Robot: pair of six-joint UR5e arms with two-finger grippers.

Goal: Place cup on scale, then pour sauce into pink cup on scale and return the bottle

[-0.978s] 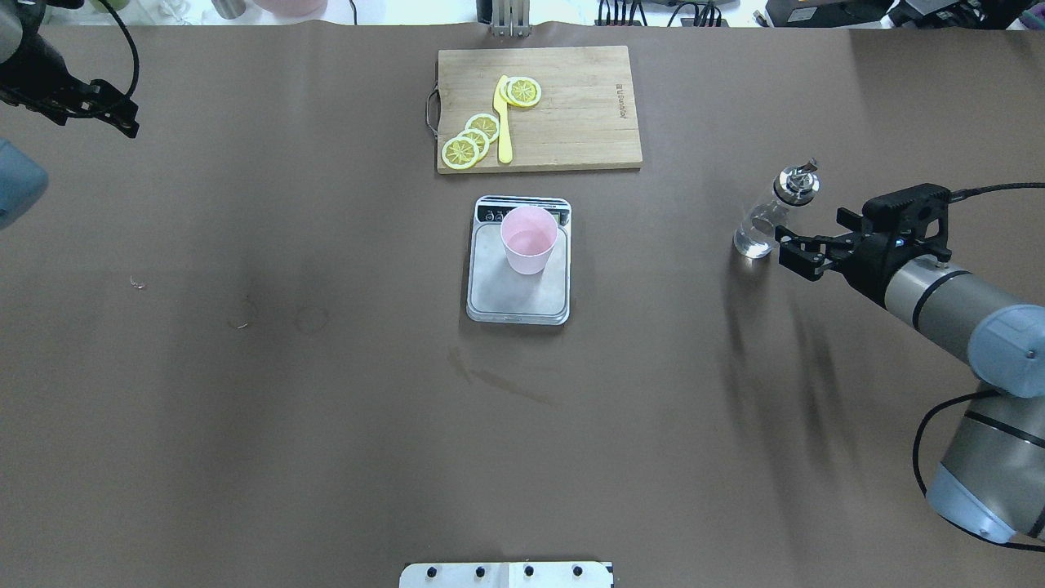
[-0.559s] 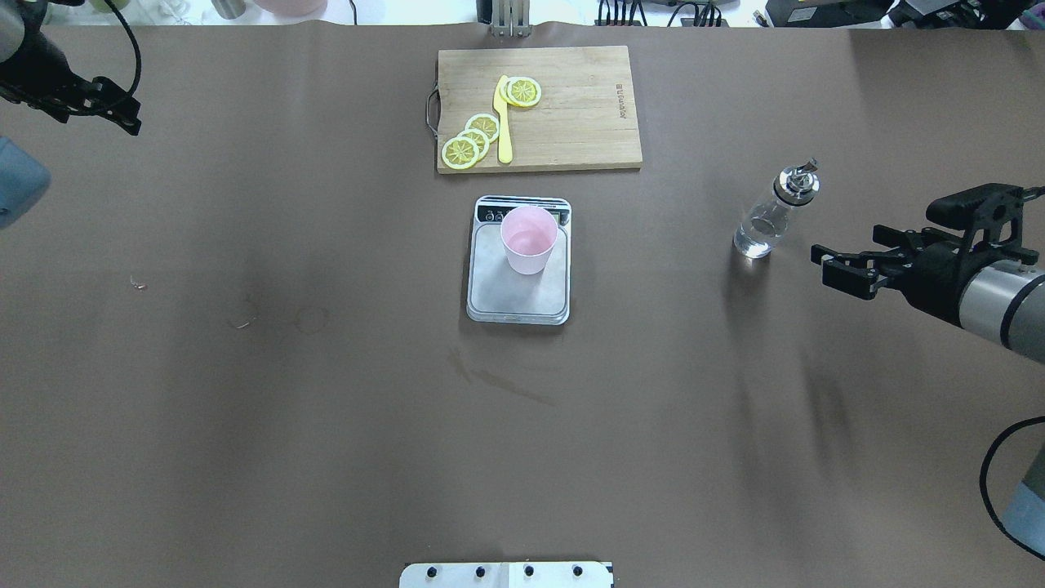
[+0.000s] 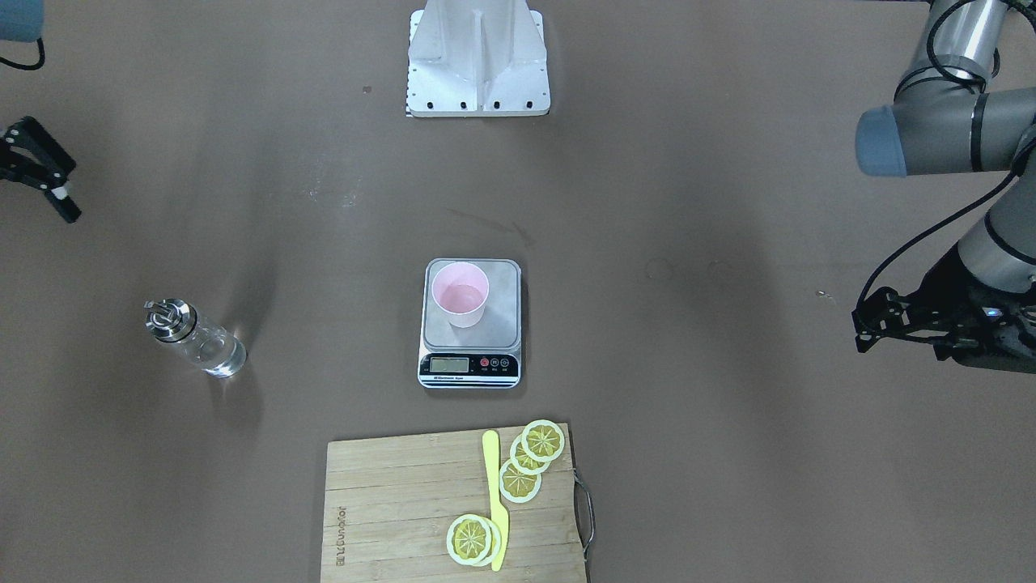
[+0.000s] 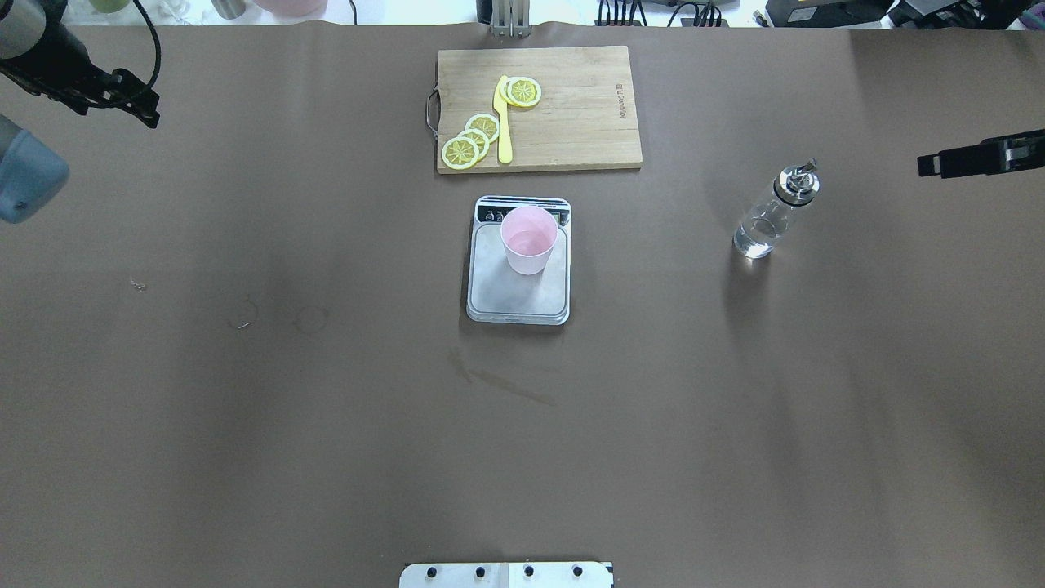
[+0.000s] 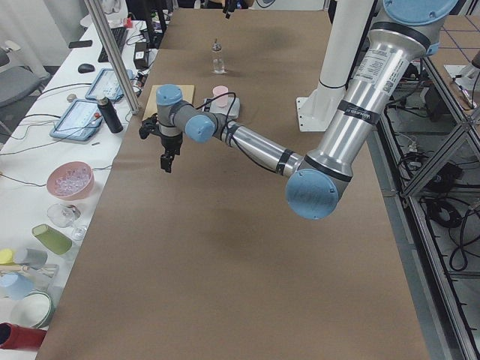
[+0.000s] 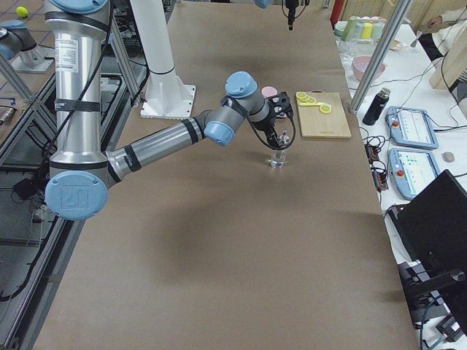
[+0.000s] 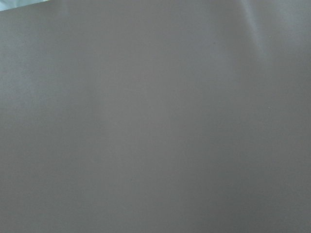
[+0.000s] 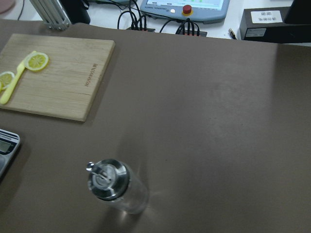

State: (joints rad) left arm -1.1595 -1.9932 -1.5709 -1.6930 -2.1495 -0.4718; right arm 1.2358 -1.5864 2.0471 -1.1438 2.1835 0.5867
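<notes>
The pale pink cup (image 4: 529, 238) stands upright on the far part of the scale (image 4: 518, 294), with a little liquid in it; it also shows in the front view (image 3: 460, 293) on the scale (image 3: 506, 324). The clear glass bottle (image 4: 767, 220) with its metal spout cap stands alone on the table to the right, also in the front view (image 3: 198, 340) and the right wrist view (image 8: 116, 187). My right gripper (image 4: 927, 166) is at the right edge, well away from the bottle, open and empty. My left gripper (image 4: 143, 102) is at the far left, open and empty.
A wooden cutting board (image 4: 571, 106) with lemon slices (image 4: 472, 139) and a yellow knife (image 4: 504, 122) lies just beyond the scale. The robot's base plate (image 4: 506, 574) is at the near edge. The left wrist view shows only brown table cover.
My right gripper has drawn back from the bottle to the right edge, leaving the bottle standing. My left gripper has shifted slightly right. Cup and scale have not moved.
</notes>
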